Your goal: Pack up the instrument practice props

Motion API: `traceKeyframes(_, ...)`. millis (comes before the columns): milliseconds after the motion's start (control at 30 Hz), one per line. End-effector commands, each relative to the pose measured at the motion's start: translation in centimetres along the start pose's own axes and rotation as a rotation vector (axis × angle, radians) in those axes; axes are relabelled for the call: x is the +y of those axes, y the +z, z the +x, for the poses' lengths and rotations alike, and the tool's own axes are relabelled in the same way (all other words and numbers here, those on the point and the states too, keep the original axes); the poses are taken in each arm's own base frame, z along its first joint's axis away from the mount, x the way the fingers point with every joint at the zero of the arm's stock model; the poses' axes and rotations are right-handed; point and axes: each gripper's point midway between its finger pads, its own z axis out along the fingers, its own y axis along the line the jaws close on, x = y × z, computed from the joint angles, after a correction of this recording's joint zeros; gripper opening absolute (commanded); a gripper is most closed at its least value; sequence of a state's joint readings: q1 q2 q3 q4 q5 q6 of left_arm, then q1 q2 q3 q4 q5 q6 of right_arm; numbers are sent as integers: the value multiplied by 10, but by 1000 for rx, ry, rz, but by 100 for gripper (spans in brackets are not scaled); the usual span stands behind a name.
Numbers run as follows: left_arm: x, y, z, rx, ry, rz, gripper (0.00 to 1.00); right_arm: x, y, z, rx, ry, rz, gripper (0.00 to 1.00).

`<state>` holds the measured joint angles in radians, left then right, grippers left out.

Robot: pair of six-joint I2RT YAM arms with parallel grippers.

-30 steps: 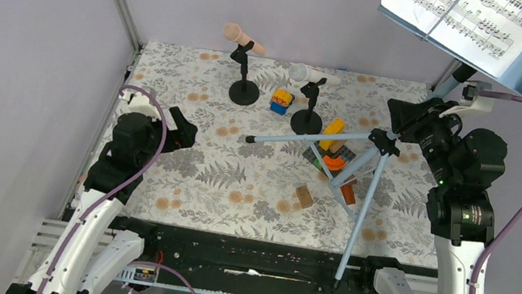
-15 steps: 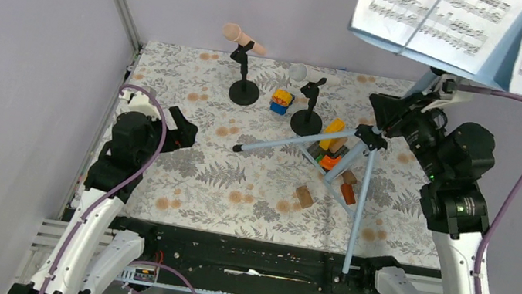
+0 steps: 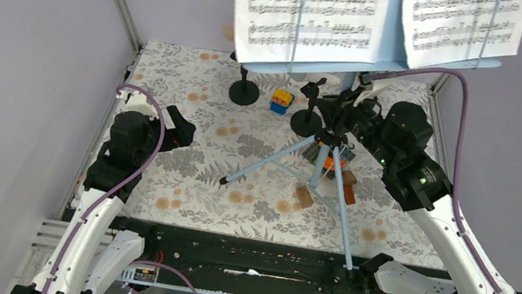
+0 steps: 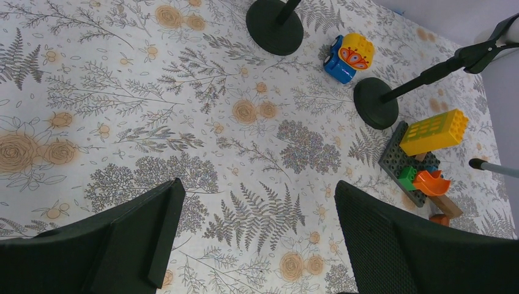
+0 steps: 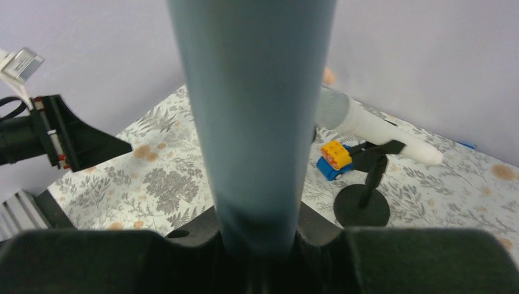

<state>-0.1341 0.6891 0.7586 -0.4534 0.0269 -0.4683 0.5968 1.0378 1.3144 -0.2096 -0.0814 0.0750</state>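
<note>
We see the light-blue music rack (image 3: 389, 34) raised high over the back of the table, with two white sheet-music pages (image 3: 306, 9) lying flat on it. Its round, smooth pole (image 5: 251, 122) is clamped between the black fingers of the right gripper (image 3: 337, 115). Its thin tripod legs (image 3: 271, 160) splay down over a pile of plastic toy bricks (image 4: 428, 131). Just behind, the white microphone (image 5: 367, 125) rests tilted in a black round-based holder (image 5: 362, 205), with a yellow-and-blue block (image 4: 347, 56) beside it. A second holder (image 3: 243, 91) stands to the left, its top hidden by the pages. The left gripper (image 4: 257, 185) hangs wide apart and empty over the floral cloth (image 4: 183, 122).
</note>
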Motion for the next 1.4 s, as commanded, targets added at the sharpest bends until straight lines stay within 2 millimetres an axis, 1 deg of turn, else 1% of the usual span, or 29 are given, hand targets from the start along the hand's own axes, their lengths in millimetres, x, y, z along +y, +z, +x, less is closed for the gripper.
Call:
traceKeyframes(0, -5, 1, -14, -53, 8, 27, 99, 40, -29, -143, -511, -87, -56, 0)
traceKeyframes(67, -5, 1, -13, -50, 7, 26, 99, 59, -23, -138, -524, -84, -81, 0)
traceKeyframes(133, -4, 0, -14, -53, 6, 25, 99, 73, -18, -138, -548, -73, -108, 0)
traceKeyframes(233, -3, 0, -15, -60, 5, 18, 99, 86, -9, -134, -569, -28, -145, 0)
traceKeyframes(300, -2, -3, -19, -75, 4, 11, 99, 90, -1, -130, -585, -1, -155, 0)
traceKeyframes(400, 0, -6, -21, -90, 0, -3, 99, 90, 11, -122, -597, 31, -136, 0)
traceKeyframes(467, 6, -8, -25, -112, -4, -32, 99, 88, 19, -115, -601, 70, -126, 0)
traceKeyframes(633, 7, -8, -25, -114, -7, -35, 99, 88, 39, -98, -590, 94, -106, 0)
traceKeyframes(800, 7, -8, -26, -115, -9, -36, 99, 92, 59, -80, -581, 77, -114, 0)
traceKeyframes(833, 7, -8, -26, -115, -9, -36, 99, 93, 64, -73, -576, 68, -115, 0)
traceKeyframes(967, 9, -9, -27, -120, -11, -48, 99, 99, 78, -61, -589, 43, -136, 0)
traceKeyframes(1067, 13, -10, -29, -128, -14, -73, 99, 104, 95, -48, -562, -2, -146, 0)
traceKeyframes(1233, 17, -11, -30, -136, -21, -95, 99, 97, 114, -35, -577, -32, -127, 0)
traceKeyframes(1367, 17, -10, -29, -128, -21, -95, 99, 87, 127, -28, -582, 13, -156, 0)
